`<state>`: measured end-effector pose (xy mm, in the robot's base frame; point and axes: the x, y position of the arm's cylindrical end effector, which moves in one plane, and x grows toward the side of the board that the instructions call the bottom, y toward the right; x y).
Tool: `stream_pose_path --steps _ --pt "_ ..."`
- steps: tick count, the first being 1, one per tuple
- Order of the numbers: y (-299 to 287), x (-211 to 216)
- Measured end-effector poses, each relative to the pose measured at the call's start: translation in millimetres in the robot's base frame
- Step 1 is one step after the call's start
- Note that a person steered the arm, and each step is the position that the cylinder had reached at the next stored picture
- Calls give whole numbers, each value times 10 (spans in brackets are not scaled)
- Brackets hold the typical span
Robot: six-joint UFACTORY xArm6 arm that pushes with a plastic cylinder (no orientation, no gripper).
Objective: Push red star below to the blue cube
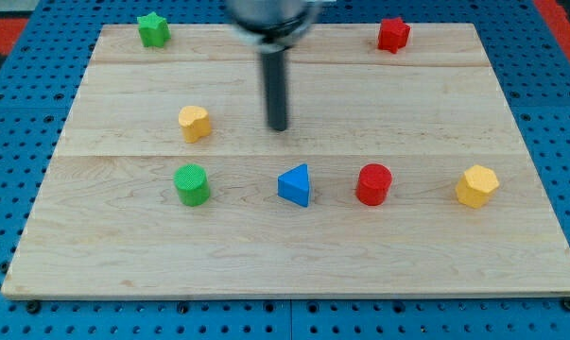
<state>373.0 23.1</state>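
The red star (393,34) lies near the view's top right corner of the wooden board (294,255). The only blue block (295,185) is wedge-shaped and sits just below the board's middle. My tip (279,127) moves over the board above the blue block and a little to its left, apart from it. The red star is far to the tip's upper right. No block touches the tip.
A green star (153,29) lies at the top left. A yellow block (195,123) is left of the tip. A green cylinder (192,184), a red cylinder (373,184) and a yellow hexagonal block (476,185) share the blue block's row.
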Motion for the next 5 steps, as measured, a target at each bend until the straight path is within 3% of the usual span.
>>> stream_pose_path --steps 2,3,4,5 --pt "2295 -1112" --pt "2179 -1543" --pt "1190 -1591" --pt "880 -1588"
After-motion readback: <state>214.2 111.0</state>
